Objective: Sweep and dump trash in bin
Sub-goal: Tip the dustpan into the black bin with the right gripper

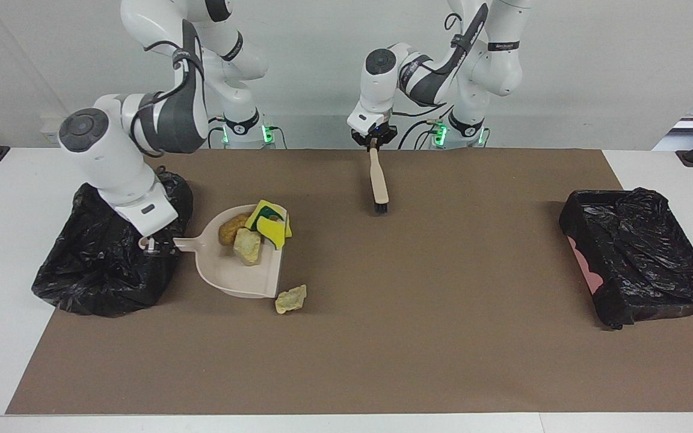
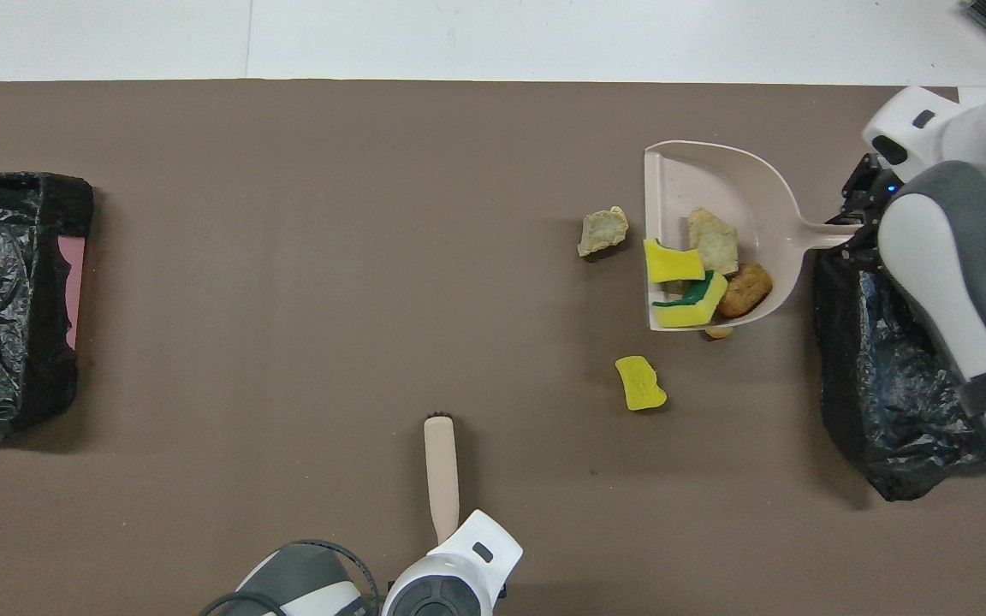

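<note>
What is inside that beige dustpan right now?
The dustpan holds two yellow sponge chunks, a tan lump and a brown lump. Anything under the pile is hidden.

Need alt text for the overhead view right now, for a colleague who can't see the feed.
The right gripper holds a beige dustpan carrying four trash pieces by the black-lined bin. A tan lump and a yellow sponge chunk lie on the brown mat. The left gripper holds the brush.

An orange-brown lump lay mostly hidden under the dustpan — the right arm covered part of the black-bagged bin; the left end effector hid beneath its wrist overhead.
</note>
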Controlling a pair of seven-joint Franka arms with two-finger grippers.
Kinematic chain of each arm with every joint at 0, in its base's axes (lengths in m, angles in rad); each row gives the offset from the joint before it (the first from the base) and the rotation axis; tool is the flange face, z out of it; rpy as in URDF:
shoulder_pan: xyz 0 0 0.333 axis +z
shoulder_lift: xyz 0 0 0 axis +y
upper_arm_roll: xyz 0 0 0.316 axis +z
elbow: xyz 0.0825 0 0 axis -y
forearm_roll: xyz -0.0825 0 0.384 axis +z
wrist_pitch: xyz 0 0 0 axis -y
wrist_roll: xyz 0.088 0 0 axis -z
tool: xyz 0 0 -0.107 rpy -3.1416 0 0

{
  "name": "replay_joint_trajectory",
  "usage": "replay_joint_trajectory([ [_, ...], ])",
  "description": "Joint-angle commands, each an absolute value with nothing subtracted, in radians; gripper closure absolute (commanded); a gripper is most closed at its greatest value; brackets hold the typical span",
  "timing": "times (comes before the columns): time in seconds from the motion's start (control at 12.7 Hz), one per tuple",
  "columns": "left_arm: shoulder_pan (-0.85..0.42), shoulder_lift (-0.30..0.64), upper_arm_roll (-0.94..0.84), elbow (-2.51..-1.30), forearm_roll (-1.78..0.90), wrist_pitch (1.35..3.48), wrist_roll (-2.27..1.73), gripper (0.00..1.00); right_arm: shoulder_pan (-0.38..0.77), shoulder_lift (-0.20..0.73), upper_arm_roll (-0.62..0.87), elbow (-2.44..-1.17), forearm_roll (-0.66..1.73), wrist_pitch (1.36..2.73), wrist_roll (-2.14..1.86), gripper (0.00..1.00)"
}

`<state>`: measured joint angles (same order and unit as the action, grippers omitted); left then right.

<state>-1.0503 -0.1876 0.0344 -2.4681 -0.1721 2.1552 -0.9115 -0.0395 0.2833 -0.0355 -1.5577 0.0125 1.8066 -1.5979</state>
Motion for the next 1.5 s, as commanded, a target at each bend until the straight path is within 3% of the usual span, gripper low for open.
replay_joint_trajectory([
  [0.0,-1.072,-0.222,0.052,-2.516,-0.198,2.194,-0.920,1.00,-0.139,0.241,-0.025,-1.563,-0.034,1.778,-1.693,1.00],
  [0.16,-1.071,-0.221,0.052,-2.517,-0.204,2.201,-0.919,1.00,-0.230,0.233,-0.025,-1.562,-0.057,1.787,-1.788,1.00],
  [0.24,-1.071,-0.221,0.052,-2.519,-0.204,2.201,-0.920,0.88,-0.277,0.232,-0.025,-1.563,-0.063,1.796,-1.836,1.00],
  [0.39,-1.071,-0.219,0.052,-2.517,-0.213,2.201,-0.920,0.76,-0.357,0.227,-0.025,-1.562,-0.115,1.813,-1.896,1.00],
  [0.47,-1.069,-0.219,0.052,-2.517,-0.218,2.201,-0.920,0.62,-0.389,0.222,-0.025,-1.563,-0.151,1.827,-1.910,1.00],
  [0.55,-1.069,-0.219,0.054,-2.516,-0.219,2.200,-0.923,0.43,-0.411,0.221,-0.025,-1.565,-0.219,1.862,-1.919,1.00],
  [0.63,-1.062,-0.213,0.054,-2.510,-0.219,2.200,-0.922,0.34,-0.432,0.218,-0.025,-1.569,-0.282,1.891,-1.919,1.00],
  [0.79,-1.046,-0.193,0.058,-2.487,-0.218,2.197,-0.908,0.03,-0.451,0.207,-0.025,-1.594,-0.380,1.960,-1.911,1.00],
  [1.1,-0.919,-0.138,0.061,-2.361,-0.154,2.149,-0.827,0.00,-0.445,0.157,-0.026,-1.690,-0.579,1.993,-1.826,1.00],
  [1.42,-0.676,-0.114,0.061,-2.174,-0.077,2.093,-0.490,0.00,-0.437,0.000,-0.018,-1.902,-0.794,1.985,-1.617,1.00],
])
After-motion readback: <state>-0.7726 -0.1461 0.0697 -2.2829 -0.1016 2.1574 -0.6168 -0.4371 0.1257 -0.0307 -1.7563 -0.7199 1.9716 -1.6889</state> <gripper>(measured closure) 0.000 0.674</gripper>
